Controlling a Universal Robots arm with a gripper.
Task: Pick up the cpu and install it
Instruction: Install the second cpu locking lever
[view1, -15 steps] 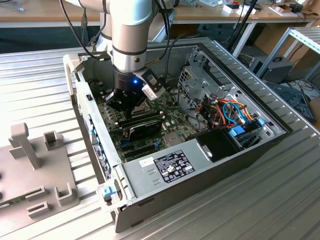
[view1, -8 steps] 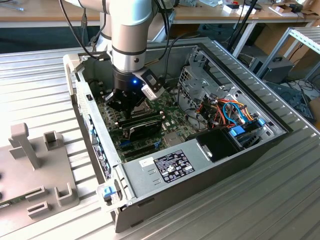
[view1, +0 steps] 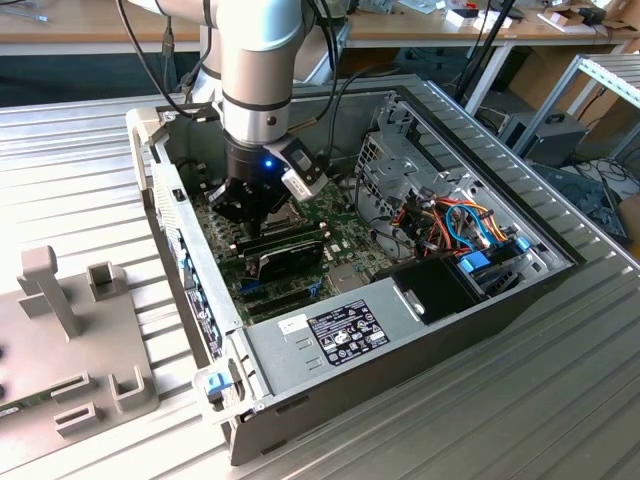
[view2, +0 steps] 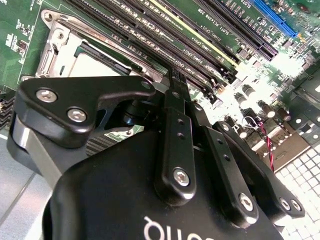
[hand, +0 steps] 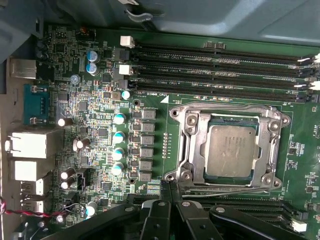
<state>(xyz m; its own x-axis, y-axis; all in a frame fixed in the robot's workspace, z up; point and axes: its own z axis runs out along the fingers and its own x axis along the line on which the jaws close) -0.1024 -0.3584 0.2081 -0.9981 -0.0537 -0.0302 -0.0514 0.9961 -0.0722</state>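
The arm's gripper was seen lowered into an open computer case that lay on a ribbed metal table, poised over the green motherboard near the case's far corner on the exterior view's left. In the first wrist view the cpu, a small square chip with a silver-grey metal top, was found seated flat inside the square metal socket frame, with the frame's rim surrounding it on all sides. The frame itself was placed between two banks of long black memory slots on the board.

The gripper's fingers were seen brought together, their tips meeting in a narrow point just beside the socket frame's edge, and nothing was held between them. In the second wrist view the same closed fingertips were seen against the memory slots, with the socket frame and a pale part of the chip visible beyond the black linkage. No contact between the fingers and the chip could be made out.

Elsewhere in the case, a grey power supply was mounted along the near edge, a metal drive cage stood toward the far side, and a bundle of orange and blue cables was gathered at the corner on the exterior view's right. A grey fixture with upright posts rested on the table outside the case, well apart from it.
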